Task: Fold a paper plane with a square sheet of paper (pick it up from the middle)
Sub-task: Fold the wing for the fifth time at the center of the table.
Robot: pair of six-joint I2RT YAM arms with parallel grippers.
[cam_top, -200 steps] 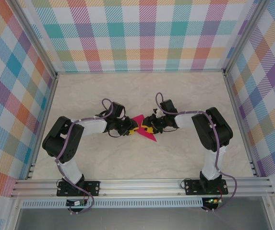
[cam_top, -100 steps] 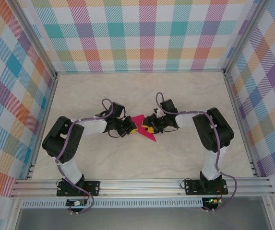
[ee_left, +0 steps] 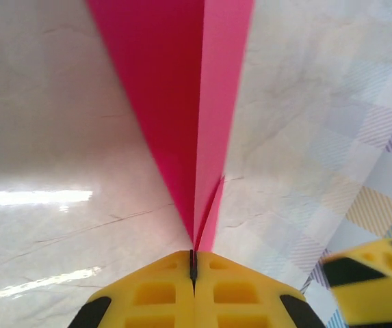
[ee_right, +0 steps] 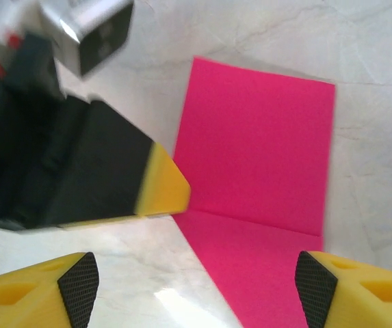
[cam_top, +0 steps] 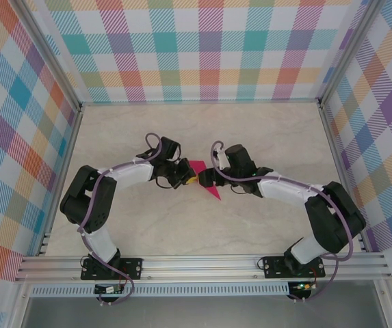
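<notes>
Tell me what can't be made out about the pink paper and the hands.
Top view: pink paper partly under the right hand; folds too small to read.
Left wrist view: paper's far end cut off by the top edge; right hand blurred.
Right wrist view: left hand blurred.

From above, the paper [cam_top: 212,190] is partly hidden under the left gripper [cam_top: 189,180] and right gripper [cam_top: 206,180], its folds too small to tell. The left wrist view cuts it off at the top and blurs a right finger [ee_left: 370,273]. The right wrist view cuts it off at the bottom and blurs the left gripper
</notes>
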